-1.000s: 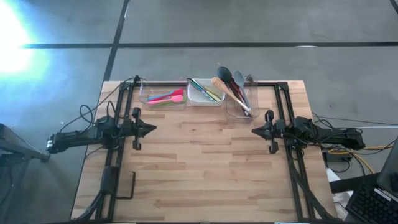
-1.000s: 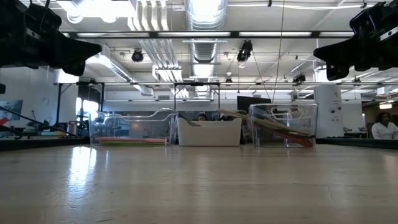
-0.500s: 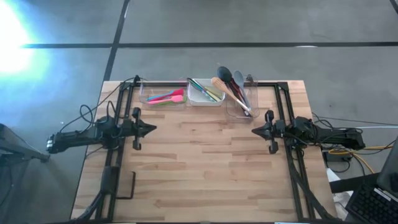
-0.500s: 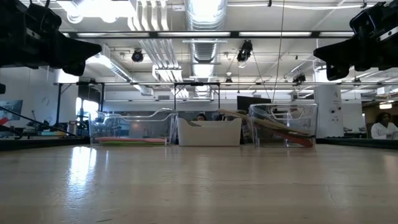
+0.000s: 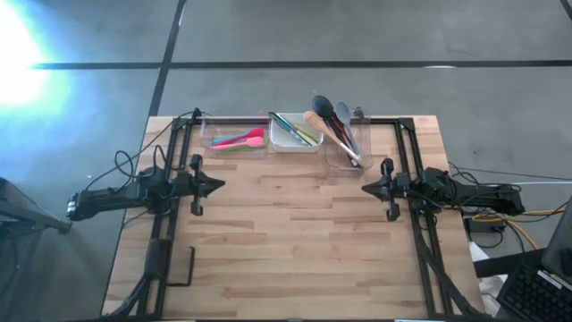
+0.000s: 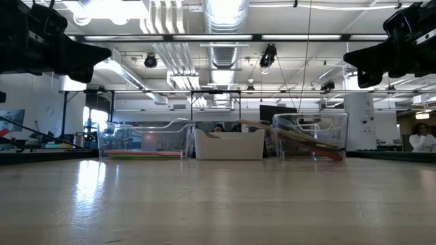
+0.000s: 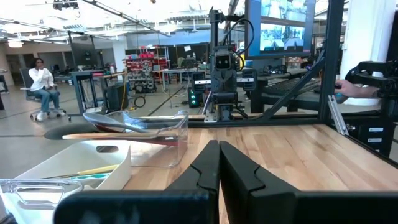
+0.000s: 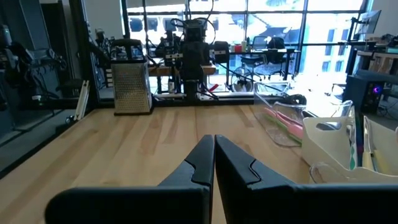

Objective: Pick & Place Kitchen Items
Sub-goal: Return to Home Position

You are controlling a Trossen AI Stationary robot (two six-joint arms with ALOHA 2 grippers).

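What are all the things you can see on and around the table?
table: one, light wood, under both arms.
left clear bin: one, see-through, far edge.
white tub: one, white, between the bins.
right clear bin: one, see-through, far edge.
left-bin utensils: several, pink, teal, green.
tub utensils: few, green, yellow.
right-bin utensils: several, black, grey, wood, red.
person: one, white top, seated beyond table.
left end effector: one, black, shut, table's left side.
right end effector: one, black, shut, table's right side.
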